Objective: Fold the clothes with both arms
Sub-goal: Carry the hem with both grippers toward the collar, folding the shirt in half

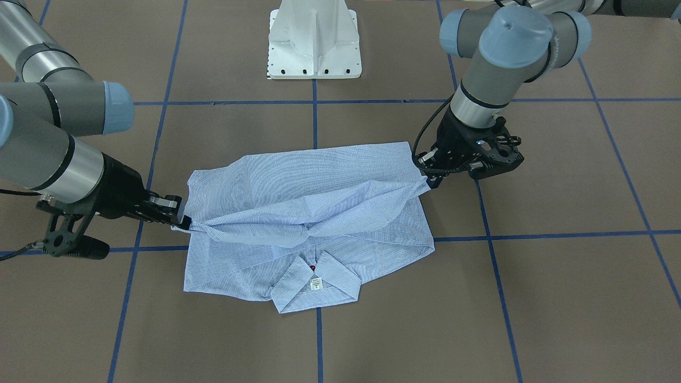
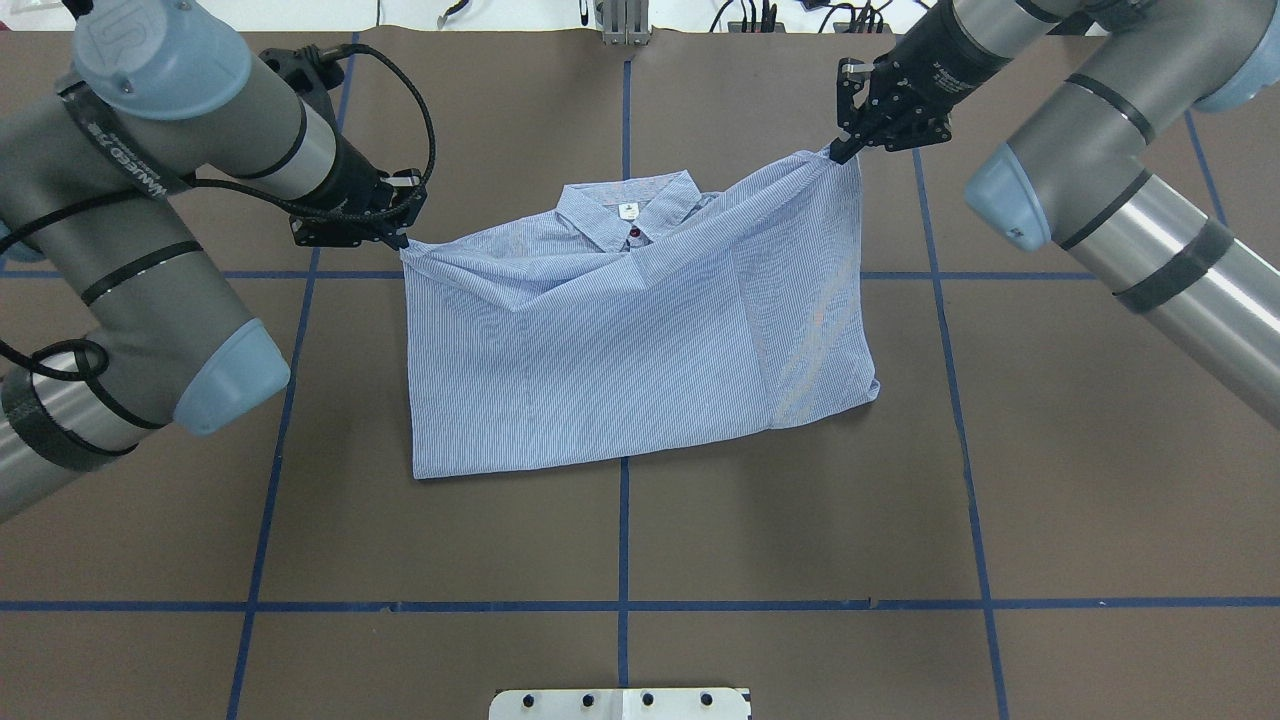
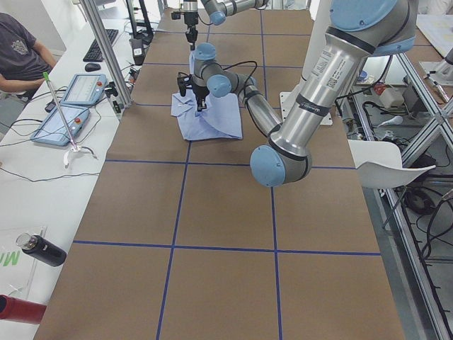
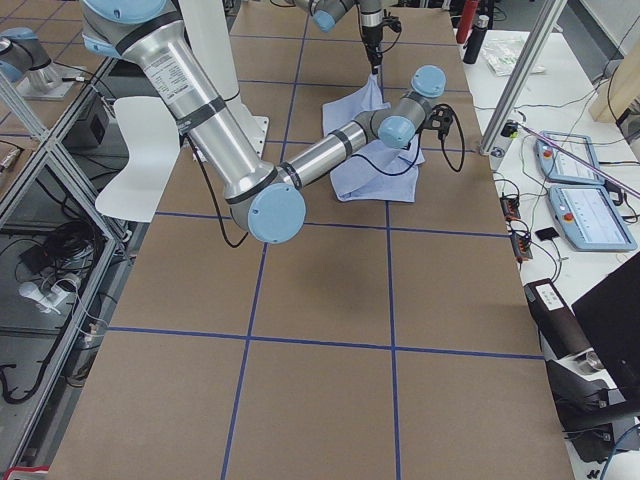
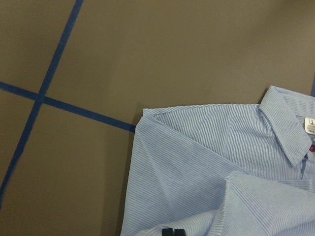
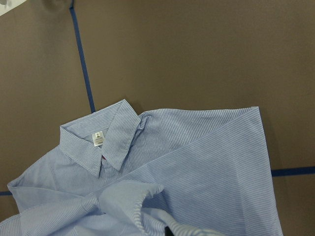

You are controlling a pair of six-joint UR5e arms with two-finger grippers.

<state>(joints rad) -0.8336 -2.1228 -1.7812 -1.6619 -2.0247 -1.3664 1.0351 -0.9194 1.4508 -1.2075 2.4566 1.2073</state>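
Fingers, left: left fingers (image 2: 402, 240) are pinched tight on a corner of the shirt (image 2: 620, 370), at the side of the collar nearest the left arm (image 2: 150, 200); no gap shows between them.
Fingers, right: right fingers (image 2: 838, 150) are clamped on the opposite corner of the same cloth edge and hold it raised above the bench (image 2: 1000, 480), with the fabric hanging from them in a slope.
Wrist views: each shows dark fingertips at the bottom edge with striped cloth bunched around them.
Shirt, place: middle of the bench, across the centre tape line (image 2: 623, 530), between the two arms.
Shirt, lie: collar (image 2: 600, 215) points away from the robot; the lower part is doubled over the front, and its free edge runs from one set of fingers to the other.
Held edge: in the front-facing view it sags between the left fingers (image 1: 433, 182) and the right fingers (image 1: 181, 221) and stops just short of the collar.
Collar detail: uncovered and flat, with a small white label (image 2: 628, 211) inside and a dark red button (image 2: 636, 234) just below.
Right arm (image 2: 1120, 210): reaches in from the near corner on its own side.
Bench surface: brown, divided by blue tape lines.
Pedestal (image 1: 315, 42): white, at the robot's edge of the bench, apart from the shirt.
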